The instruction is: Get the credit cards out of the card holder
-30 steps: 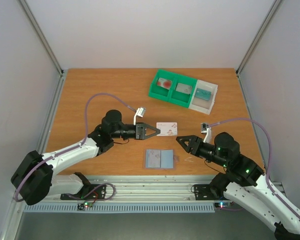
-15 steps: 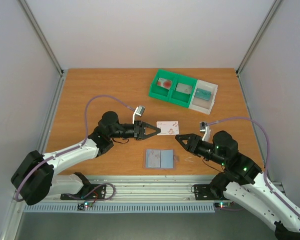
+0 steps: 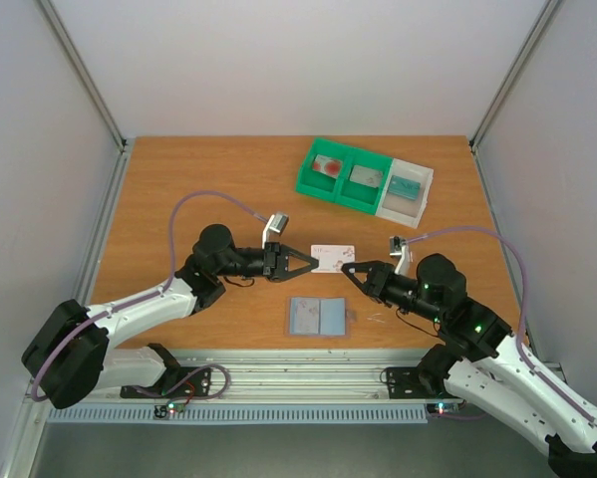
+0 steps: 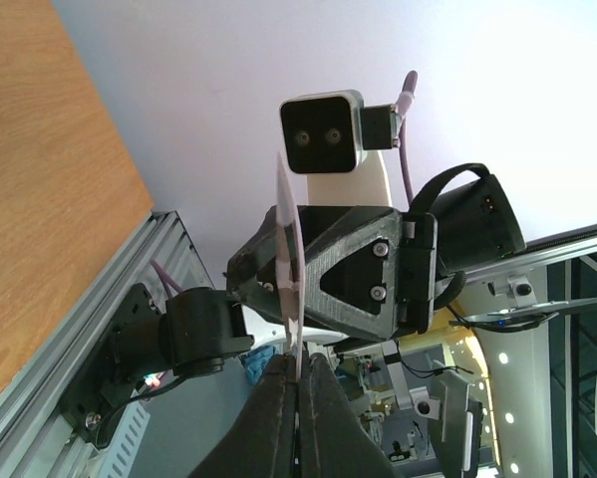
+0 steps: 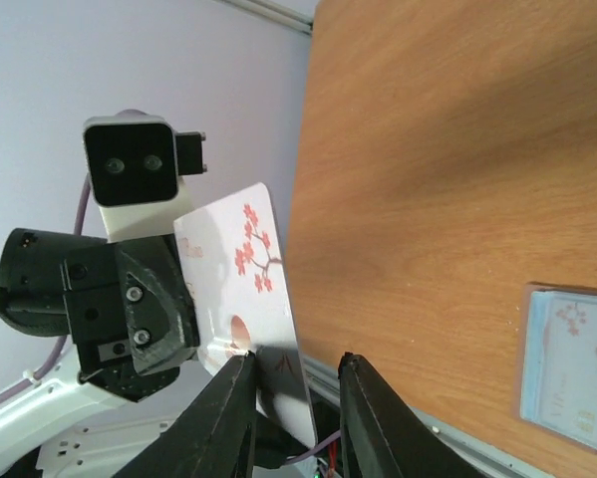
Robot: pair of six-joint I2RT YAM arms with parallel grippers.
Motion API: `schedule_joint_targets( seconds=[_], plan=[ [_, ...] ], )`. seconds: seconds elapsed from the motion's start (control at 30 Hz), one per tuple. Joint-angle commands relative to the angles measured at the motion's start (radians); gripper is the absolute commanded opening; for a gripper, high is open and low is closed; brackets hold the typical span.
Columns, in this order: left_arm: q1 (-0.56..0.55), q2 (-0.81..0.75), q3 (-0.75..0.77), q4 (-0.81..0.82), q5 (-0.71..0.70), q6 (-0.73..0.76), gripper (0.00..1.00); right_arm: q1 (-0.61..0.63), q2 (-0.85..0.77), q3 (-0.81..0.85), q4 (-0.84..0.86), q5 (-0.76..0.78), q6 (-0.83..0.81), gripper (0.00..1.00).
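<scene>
left gripper [image 4: 297, 370]: 6 o'clock in my feed, fingers pinched on the credit card [image 4: 286, 239]
credit card: edge-on, rising toward 12 o'clock
right wrist camera [image 4: 323, 134]: 12 o'clock, behind the card
table [image 4: 49, 179]: wood, 10 o'clock

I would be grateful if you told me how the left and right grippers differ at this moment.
The left gripper is shut on the card and holds it aloft. The right gripper is open around the card's other edge and grips nothing yet. Both point towards each other.
</scene>
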Motion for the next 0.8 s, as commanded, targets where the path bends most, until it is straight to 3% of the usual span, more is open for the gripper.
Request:
schedule_joint_targets(
  seconds=[0.0,0.1,0.23,0.43,0.6,0.77],
  plan=[
    [-0.001,0.004,-0.011,0.037,0.046,0.010,0.00,-0.001,-0.005,0.031,0.022,0.014,0.001,0.26],
    [-0.001,0.000,-0.009,-0.016,0.047,0.046,0.00,0.000,-0.023,0.037,-0.004,0.038,-0.011,0.27],
    [-0.001,0.003,-0.007,-0.031,0.054,0.069,0.01,-0.001,-0.028,0.059,-0.021,0.033,-0.042,0.07],
    [-0.001,0.017,0.001,-0.034,0.063,0.070,0.03,0.000,-0.034,0.070,-0.040,0.037,-0.067,0.01],
    [0.002,0.003,0.015,-0.124,0.032,0.115,0.32,0.000,-0.027,0.069,-0.035,0.048,-0.076,0.01],
    [0.003,-0.084,0.090,-0.533,-0.073,0.340,0.56,-0.001,-0.006,0.104,-0.076,0.110,-0.119,0.01]
  ],
)
